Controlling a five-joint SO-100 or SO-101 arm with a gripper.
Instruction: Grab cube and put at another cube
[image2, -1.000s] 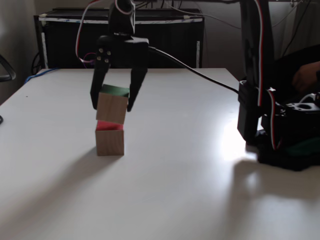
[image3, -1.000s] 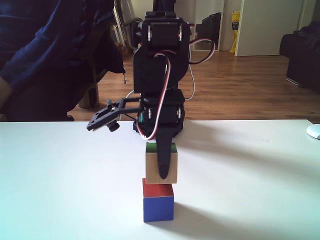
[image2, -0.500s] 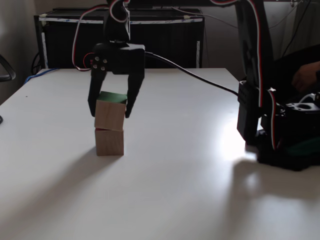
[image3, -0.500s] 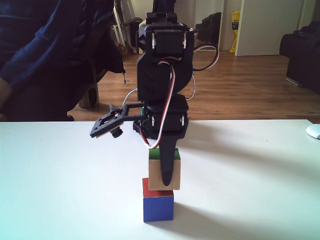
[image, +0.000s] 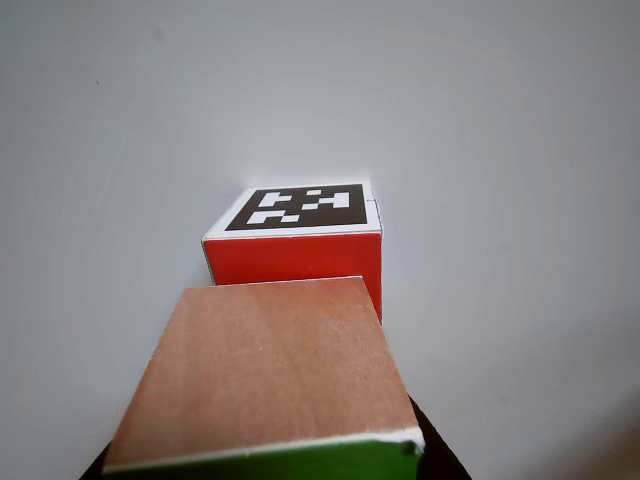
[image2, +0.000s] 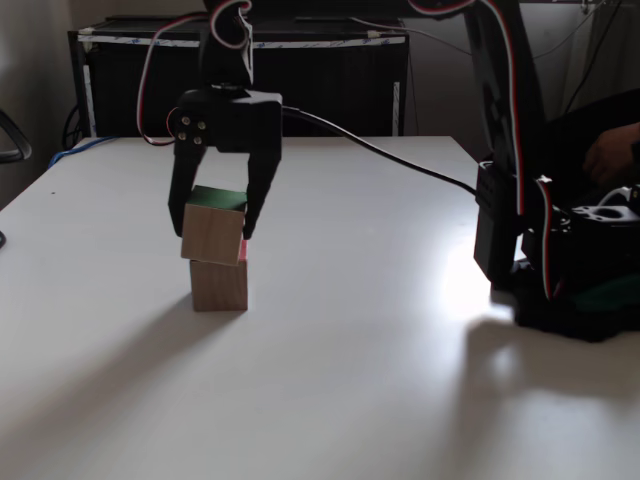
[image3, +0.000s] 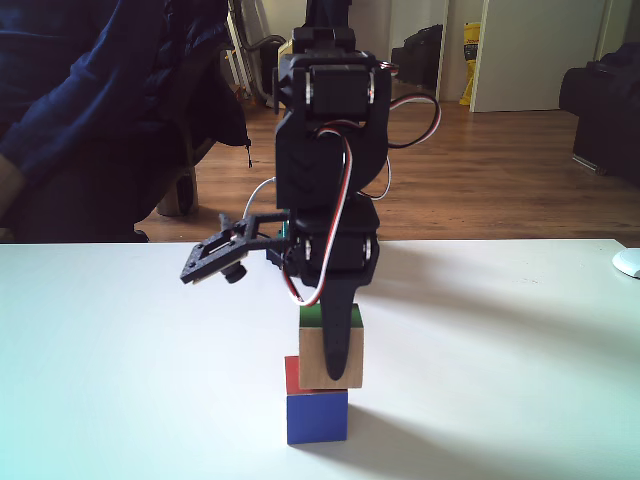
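A wide, smooth white table (image2: 400, 380) is spreading flat across both fixed views, its matt top catching a bright patch of light near the arm's base. The black plastic robot arm (image2: 505, 160), boxy at its base and strung with red-and-white servo wires, is standing at the table's right edge in a fixed view and arching over toward the red cube. In a fixed view a person in a dark blue sleeve (image3: 80, 110) is sitting behind the table, left of the arm.

The black two-finger gripper (image2: 212, 228) is hanging points-down directly over the red cube, its two tapered fingers pressing the left and right faces of the wooden cube with the green top face and thin white edges (image2: 213, 226), so it is clamping that cube. In the other view the wooden cube (image: 265, 375) is showing a smooth, pale-brown grained face with a green band along its lower edge.

The wooden cube is resting on top of the red cube with black-and-white pixel-marker faces (image: 295, 255), tilted slightly and overhanging it toward the left in a fixed view; in another it is sitting offset to the right of the red cube (image3: 316, 410), whose near face is looking blue there.
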